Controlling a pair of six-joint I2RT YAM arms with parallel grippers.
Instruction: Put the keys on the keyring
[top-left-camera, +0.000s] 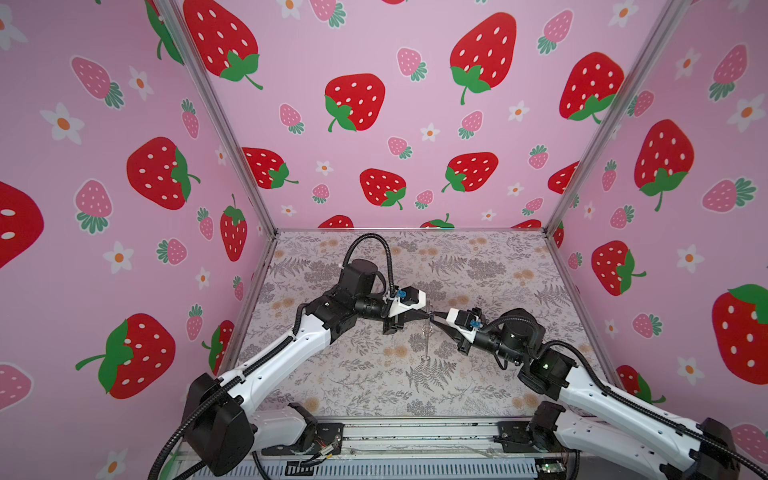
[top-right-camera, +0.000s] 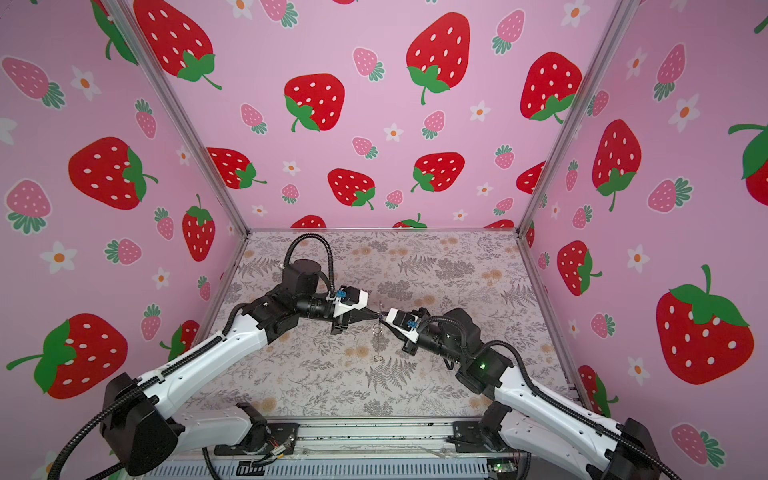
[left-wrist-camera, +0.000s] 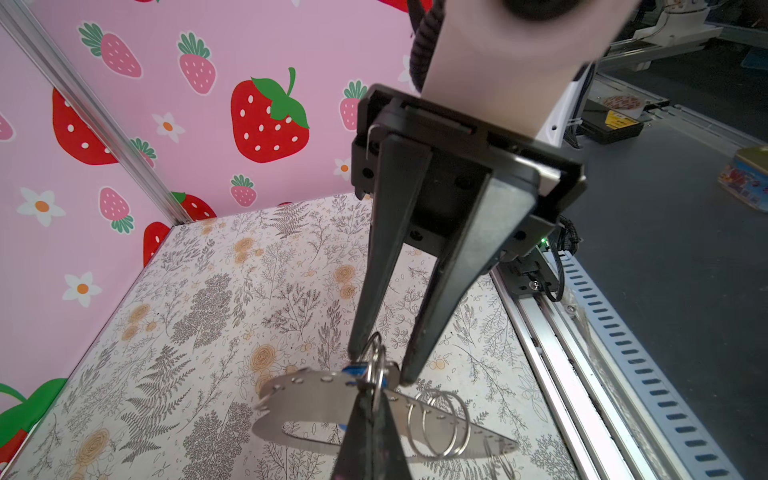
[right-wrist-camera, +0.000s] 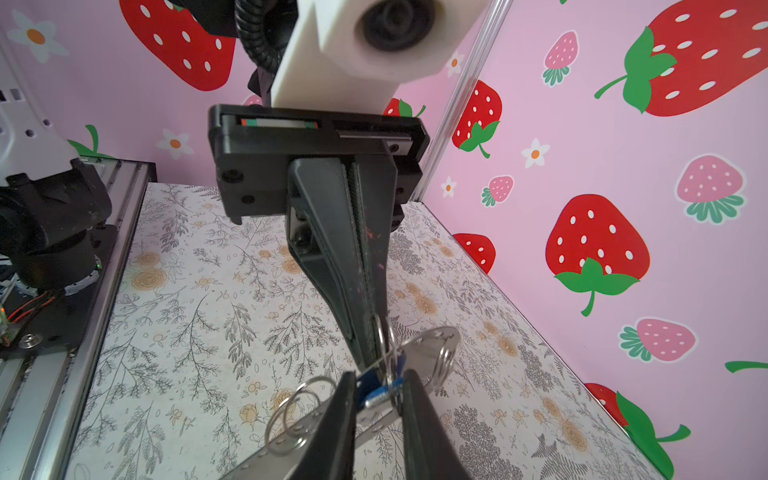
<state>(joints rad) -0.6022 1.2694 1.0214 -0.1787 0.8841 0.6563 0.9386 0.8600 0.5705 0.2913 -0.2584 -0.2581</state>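
The keyring is a silvery-grey curved strap with a row of small holes and several metal rings. In both top views it hangs edge-on in mid-air between the two arms. My left gripper is shut on one ring at the strap's edge and carries it. The keys show as a blue tag with a bit of silver metal, right at that ring. My right gripper has one finger on each side of the tag and is closing on it. Both gripper tips nearly meet.
A floral-patterned tabletop lies below, boxed in by pink strawberry walls at the back and sides. An aluminium rail with both arm bases runs along the front edge.
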